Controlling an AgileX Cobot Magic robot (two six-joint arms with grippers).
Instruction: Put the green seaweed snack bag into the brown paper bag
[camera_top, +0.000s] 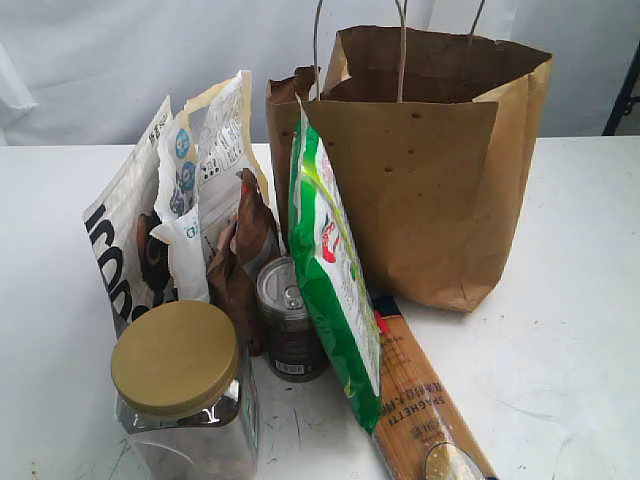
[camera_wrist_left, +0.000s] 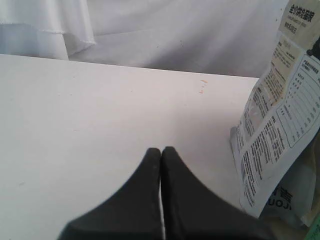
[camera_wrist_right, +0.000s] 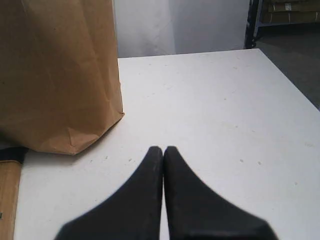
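The green seaweed snack bag (camera_top: 335, 270) is standing on its narrow edge on the counter (camera_top: 560, 330), outside the brown paper bag (camera_top: 430, 190) and leaning against that bag's front left corner. Its long axis is running from a top corner high beside the paper bag's rim down to a bottom corner near the front of the exterior view, where it is resting against the spaghetti packet (camera_top: 425, 410) lying flat beside it. Its printed face is turning toward the camera in that view.

The paper bag is standing upright with its mouth gaping open and its thin handles rising above; the inside is sitting in shadow, so its contents cannot be told. A clear jar (camera_top: 180, 390) with a gold lid and a can (camera_top: 288, 320) are standing left of the green bag, with other pouches crowding behind them.

The left pincer (camera_wrist_left: 161, 150) is hanging over bare counter, closed and gripping nothing. The right pincer (camera_wrist_right: 163, 149) is hanging high over the counter, likewise closed and empty.
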